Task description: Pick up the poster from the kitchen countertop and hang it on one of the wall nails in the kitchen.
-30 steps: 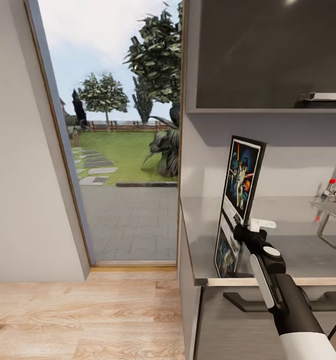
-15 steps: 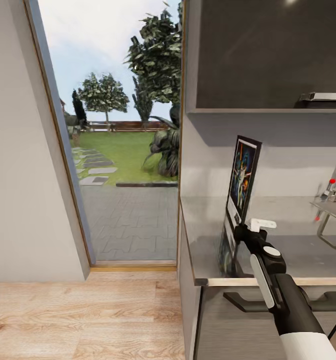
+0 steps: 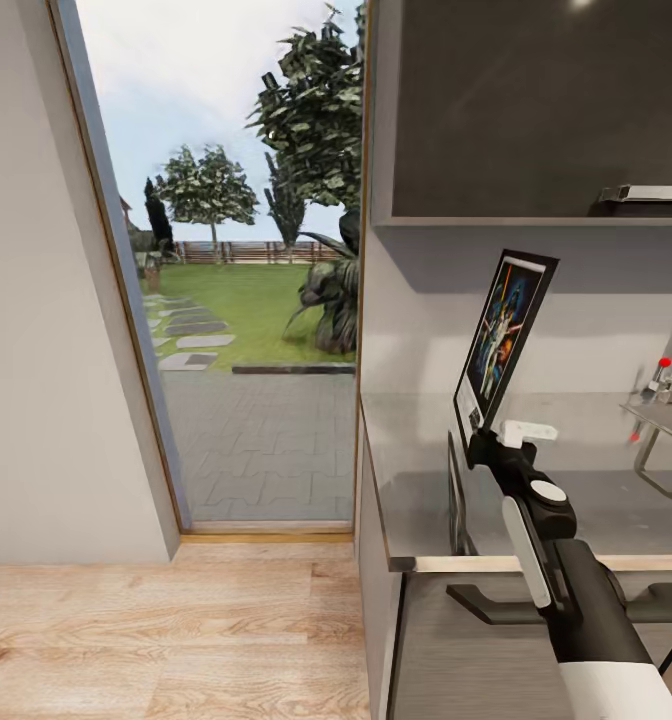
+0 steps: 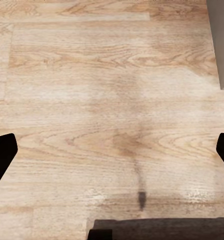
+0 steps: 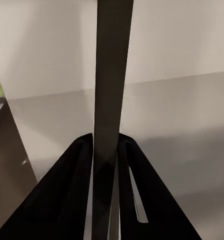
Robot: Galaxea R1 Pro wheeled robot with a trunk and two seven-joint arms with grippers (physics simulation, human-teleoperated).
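Observation:
My right gripper (image 3: 483, 440) is shut on the lower edge of the poster (image 3: 503, 335). It holds the poster upright and off the kitchen countertop (image 3: 416, 480), with the top leaning to the right. The dark blue artwork and white border face left, towards the doorway. In the right wrist view the poster (image 5: 113, 75) is seen edge-on as a thin dark strip, pinched between the two black fingers (image 5: 74, 180). My left gripper (image 4: 112, 155) hangs open over the wooden floor (image 4: 92, 75). The wall nails are out of view.
A dark upper cabinet (image 3: 536, 110) hangs over the counter, close above the poster's top. A sink tap (image 3: 666, 380) stands at the right. Below the slab are grey cabinet fronts with a dark handle (image 3: 496, 605). A doorway (image 3: 246, 300) opens onto a garden, beside a pale wall (image 3: 36, 350).
The right gripper has risen slightly with the poster. The poster's top has tilted to the right and it stands higher above the counter.

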